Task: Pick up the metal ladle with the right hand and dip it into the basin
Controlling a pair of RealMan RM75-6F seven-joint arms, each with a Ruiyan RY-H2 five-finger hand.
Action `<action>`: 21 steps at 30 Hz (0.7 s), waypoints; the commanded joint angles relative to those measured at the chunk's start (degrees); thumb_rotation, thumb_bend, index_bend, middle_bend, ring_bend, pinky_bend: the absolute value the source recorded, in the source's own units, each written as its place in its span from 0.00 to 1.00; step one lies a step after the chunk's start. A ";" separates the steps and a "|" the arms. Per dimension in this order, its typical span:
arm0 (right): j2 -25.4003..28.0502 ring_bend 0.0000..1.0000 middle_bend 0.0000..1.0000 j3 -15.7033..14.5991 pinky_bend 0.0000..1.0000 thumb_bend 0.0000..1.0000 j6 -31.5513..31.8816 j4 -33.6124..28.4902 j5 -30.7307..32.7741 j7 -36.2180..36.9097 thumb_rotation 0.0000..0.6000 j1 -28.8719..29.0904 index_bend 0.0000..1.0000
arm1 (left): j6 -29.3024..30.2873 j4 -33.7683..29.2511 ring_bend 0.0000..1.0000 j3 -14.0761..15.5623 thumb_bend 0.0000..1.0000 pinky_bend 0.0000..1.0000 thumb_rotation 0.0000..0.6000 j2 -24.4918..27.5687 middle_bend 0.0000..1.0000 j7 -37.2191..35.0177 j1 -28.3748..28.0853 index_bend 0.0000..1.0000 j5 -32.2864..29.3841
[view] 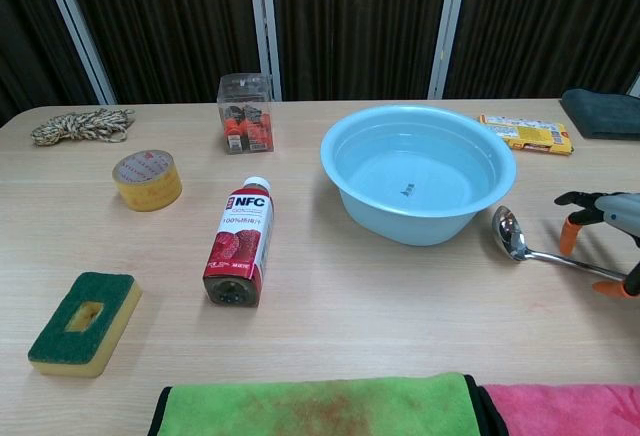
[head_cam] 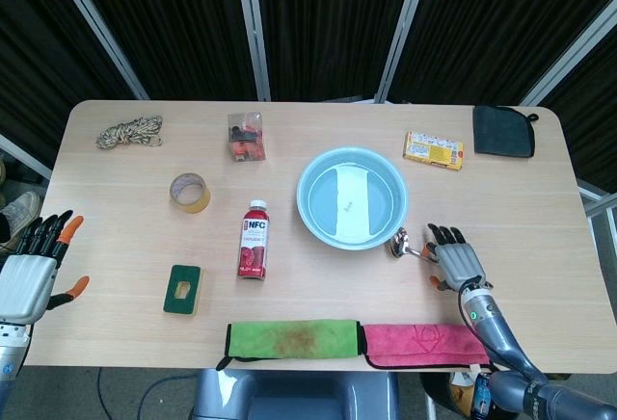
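head view looks down on a pale wooden table (head_cam: 540, 179) where the metal ladle (head_cam: 401, 243) lies flat, its bowl just beside the near right rim of the light blue basin (head_cam: 352, 199) and its handle running off toward the right hand (head_cam: 455, 261). that hand sits over the handle's far end with its fingers spread apart, and whether any fingertip actually touches the metal is not clear from above. chest view shows the same ladle (view: 512, 235) resting on the wood, bowl up, with the right hand (view: 605, 231) at the frame's edge, an orange-tipped finger on either side of the handle, not closed on it. the basin (view: 418, 171) holds clear water. the left hand (head_cam: 32, 272) hovers off the table's left edge, fingers fanned open, holding nothing. a red juice bottle (head_cam: 254, 239) lies on its side left of the basin, with a roll of tape (head_cam: 190, 192) and a green and yellow sponge (head_cam: 182, 289) further left. a coil of rope (head_cam: 129, 132) and a small clear box (head_cam: 246, 136) sit toward the back, a yellow packet (head_cam: 433, 149) and a dark cloth (head_cam: 503, 131) at the back right. a green towel (head_cam: 292, 337) and a pink towel (head_cam: 424, 343) lie along the near edge.
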 commanded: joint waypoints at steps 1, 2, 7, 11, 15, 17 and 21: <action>-0.21 0.00 0.00 0.46 0.00 0.26 -0.50 1.50 -0.35 1.82 1.00 0.73 0.37 | -0.14 0.07 0.00 -0.07 0.24 0.04 1.00 -0.15 0.00 0.30 -0.06 0.00 -0.18; -0.08 0.00 0.00 0.56 0.00 0.26 -0.54 1.74 -0.43 2.18 1.00 0.85 0.37 | -0.25 0.09 0.00 -0.09 0.24 0.04 1.00 -0.22 0.00 0.44 -0.10 0.00 -0.28; 0.41 0.00 0.00 1.04 0.00 0.26 -1.23 3.14 -0.14 4.03 1.00 1.38 0.37 | -0.93 0.13 0.00 -0.15 0.24 0.04 1.00 -0.55 0.00 1.22 -0.34 0.00 -0.80; 0.41 0.00 0.00 1.01 0.00 0.26 -1.64 4.06 -0.03 5.19 1.00 1.55 0.37 | -1.23 0.05 0.00 -0.20 0.24 0.04 1.00 -0.70 0.00 1.57 -0.49 0.00 -0.99; 0.82 0.00 0.00 0.78 0.00 0.26 -0.77 3.27 -0.45 5.62 1.00 1.29 0.37 | -1.62 -0.02 0.00 -0.19 0.24 0.04 1.00 -0.72 0.00 1.45 -0.71 0.00 -1.05; 1.10 0.00 0.00 0.64 0.00 0.26 -0.30 2.92 -0.48 5.67 1.00 1.05 0.37 | -1.71 -0.02 0.00 -0.13 0.24 0.04 1.00 -0.62 0.00 1.25 -0.73 0.00 -1.01; 1.02 0.00 0.00 0.44 0.00 0.26 -0.35 3.28 0.13 6.30 1.00 0.67 0.37 | -1.49 0.01 0.00 -0.04 0.24 0.04 1.00 -0.53 0.00 1.06 -0.68 0.00 -0.77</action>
